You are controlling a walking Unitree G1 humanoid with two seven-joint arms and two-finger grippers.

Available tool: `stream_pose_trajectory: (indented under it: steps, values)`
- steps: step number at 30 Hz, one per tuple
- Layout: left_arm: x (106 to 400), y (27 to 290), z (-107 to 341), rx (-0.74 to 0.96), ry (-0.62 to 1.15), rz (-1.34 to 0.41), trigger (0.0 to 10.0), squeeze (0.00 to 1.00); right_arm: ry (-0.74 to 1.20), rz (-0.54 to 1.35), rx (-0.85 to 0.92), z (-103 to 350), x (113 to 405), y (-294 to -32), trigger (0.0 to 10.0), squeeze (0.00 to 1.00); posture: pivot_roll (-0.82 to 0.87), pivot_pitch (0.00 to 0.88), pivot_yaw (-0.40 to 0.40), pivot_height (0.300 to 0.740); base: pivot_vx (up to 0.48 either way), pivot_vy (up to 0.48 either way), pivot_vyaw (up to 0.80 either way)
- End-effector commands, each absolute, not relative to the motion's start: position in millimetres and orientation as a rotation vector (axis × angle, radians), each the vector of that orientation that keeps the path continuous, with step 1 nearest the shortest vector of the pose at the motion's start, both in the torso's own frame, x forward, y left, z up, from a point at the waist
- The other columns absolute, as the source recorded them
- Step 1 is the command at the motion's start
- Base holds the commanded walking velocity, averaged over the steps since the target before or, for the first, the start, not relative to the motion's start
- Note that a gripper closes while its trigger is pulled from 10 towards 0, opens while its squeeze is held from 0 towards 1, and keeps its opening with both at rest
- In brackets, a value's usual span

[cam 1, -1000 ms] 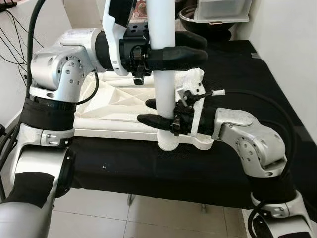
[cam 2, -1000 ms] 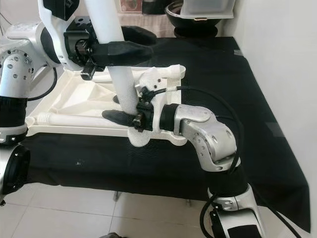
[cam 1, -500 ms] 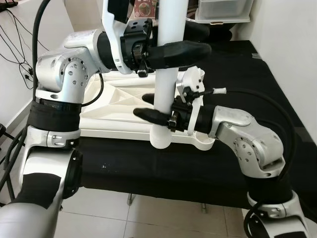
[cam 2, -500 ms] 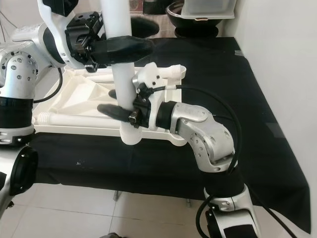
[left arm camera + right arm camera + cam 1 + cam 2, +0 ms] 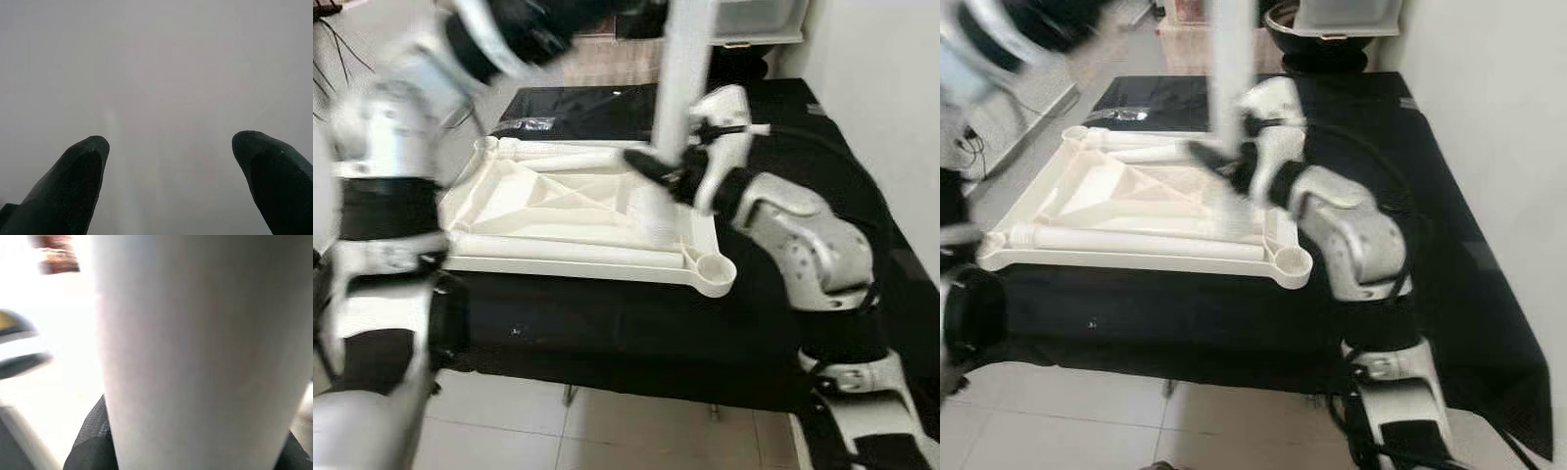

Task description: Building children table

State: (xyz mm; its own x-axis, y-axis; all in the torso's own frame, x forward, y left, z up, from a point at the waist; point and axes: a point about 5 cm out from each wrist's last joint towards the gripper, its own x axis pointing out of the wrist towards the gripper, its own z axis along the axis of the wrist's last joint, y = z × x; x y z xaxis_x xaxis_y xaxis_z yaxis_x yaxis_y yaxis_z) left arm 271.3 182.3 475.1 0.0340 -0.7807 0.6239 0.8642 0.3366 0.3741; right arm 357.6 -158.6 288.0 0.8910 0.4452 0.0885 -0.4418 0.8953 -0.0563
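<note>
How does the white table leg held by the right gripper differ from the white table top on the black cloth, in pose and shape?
The table leg stands nearly upright, lifted above the black cloth; the table top lies flat on it, underside up. The leg is a plain round tube; the top is a wide ribbed panel with a round socket at its near corner. The right gripper holds the leg; nothing holds the top. Both are white plastic.
</note>
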Motion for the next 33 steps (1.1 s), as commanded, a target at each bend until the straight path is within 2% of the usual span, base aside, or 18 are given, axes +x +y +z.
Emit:
stream_pose_trajectory:
  steps: [1,5,8,9,10,11,12,13,14,15,19,20,24,26,29,33]
  values:
    - [258.0,191.2,470.9,-0.108,-0.866,-1.23,10.0,1.0,-0.178,0.388,-0.041,304.5,361.9,-169.4,0.0,0.0,0.03,0.156,0.01,0.74,0.0,0.0,0.0]
    - [258.1,184.1,413.4,-0.106,-0.638,-1.187,10.0,1.0,-0.207,0.327,-0.059,310.7,365.9,-192.2,0.0,0.0,0.04,0.196,0.006,0.74,0.0,0.0,0.0]
    - [259.8,177.9,390.5,-0.132,-0.563,-1.176,10.0,1.0,-0.225,0.333,-0.045,313.4,365.3,-195.3,0.0,0.0,0.04,0.211,0.007,0.74,0.0,0.0,0.0]
    - [259.4,173.8,375.8,-0.155,-0.515,-1.165,10.0,1.0,-0.24,0.337,-0.035,315.4,365.1,-197.3,0.5,0.0,0.04,0.215,0.008,0.74,0.0,0.0,0.0]
    - [259.4,173.8,375.8,-0.155,-0.515,-1.165,10.0,1.0,-0.24,0.337,-0.035,315.4,365.1,-197.3,0.5,0.0,0.04,0.215,0.008,0.74,0.0,0.0,0.0]
    - [257.2,161.4,345.7,-0.144,-0.411,-1.161,10.0,0.32,-0.281,0.417,-0.006,319.2,360.4,-193.8,3.8,0.0,0.04,0.234,0.01,0.74,0.0,0.0,0.0]
    - [251.2,150.6,320.0,-0.123,-0.322,-1.158,10.0,0.0,-0.31,0.485,0.017,321.6,356.0,-190.8,5.7,0.0,0.04,0.245,0.011,0.74,0.0,0.0,0.0]
    - [251.2,150.6,320.0,-0.123,-0.322,-1.158,10.0,0.0,-0.31,0.485,0.017,321.6,356.0,-190.8,5.7,0.0,0.04,0.245,0.011,0.74,0.0,0.0,0.0]
    - [242.0,138.5,290.8,-0.113,-0.219,-1.167,10.0,0.0,-0.318,0.554,0.037,319.8,350.7,-187.2,10.0,0.0,0.04,0.258,0.017,0.74,0.0,0.0,0.0]
    - [229.7,128.6,261.0,-0.096,-0.122,-1.173,10.0,0.0,-0.315,0.624,0.027,313.6,343.8,-182.6,10.0,0.0,0.04,0.274,0.024,0.74,0.0,0.0,0.0]
    - [211.2,119.9,229.0,-0.113,-0.013,-1.15,10.0,0.0,-0.302,0.726,-0.009,301.7,333.4,-175.5,10.0,0.0,0.04,0.288,0.028,0.74,0.0,0.0,0.0]
    - [186.7,114.6,203.4,-0.197,0.087,-1.1,10.0,0.0,-0.315,0.864,-0.014,290.3,320.3,-165.1,10.0,0.0,0.04,0.307,0.043,0.74,0.0,0.0,0.0]
    - [166.2,108.9,183.6,-0.186,0.153,-1.038,10.0,0.0,-0.346,0.938,0.042,286.9,314.6,-157.3,10.0,0.0,0.06,0.322,0.047,0.74,0.0,0.0,0.0]
    - [163.4,108.1,180.1,-0.16,0.158,-1.012,10.0,0.0,-0.351,0.949,0.051,286.7,314.0,-155.7,10.0,0.0,0.06,0.324,0.048,0.74,0.0,0.0,0.0]
    - [157.0,110.8,166.8,0.005,0.142,-0.902,10.0,0.0,-0.346,1.03,0.057,282.9,307.8,-150.9,10.0,0.0,0.06,0.341,0.054,0.74,0.0,0.0,0.0]
    - [161.6,118.4,165.3,0.026,0.113,-0.785,10.0,0.0,-0.332,1.095,0.041,280.0,301.5,-147.5,10.0,0.0,0.06,0.363,0.057,0.74,0.0,0.0,0.0]
